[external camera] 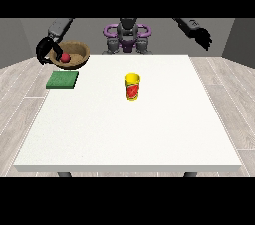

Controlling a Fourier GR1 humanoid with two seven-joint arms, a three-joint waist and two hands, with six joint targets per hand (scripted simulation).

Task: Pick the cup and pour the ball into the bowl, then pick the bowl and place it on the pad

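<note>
I have the hand at the view's left [46, 50] with fingers curled round the wooden bowl [74, 50], red ball [65, 57] inside, held short of the green pad [63, 79]. I'd lower level, once squarely over it. The other hand [203, 36] hangs relaxed; the yellow cup [132, 86] stands mid-worktop.

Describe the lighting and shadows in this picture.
Front view: even, soft light; the white table shows no glare. The yellow cup throws hardly any shadow, and the green pad none that shows. The inside of the brown bowl is shaded around the red ball.
</note>
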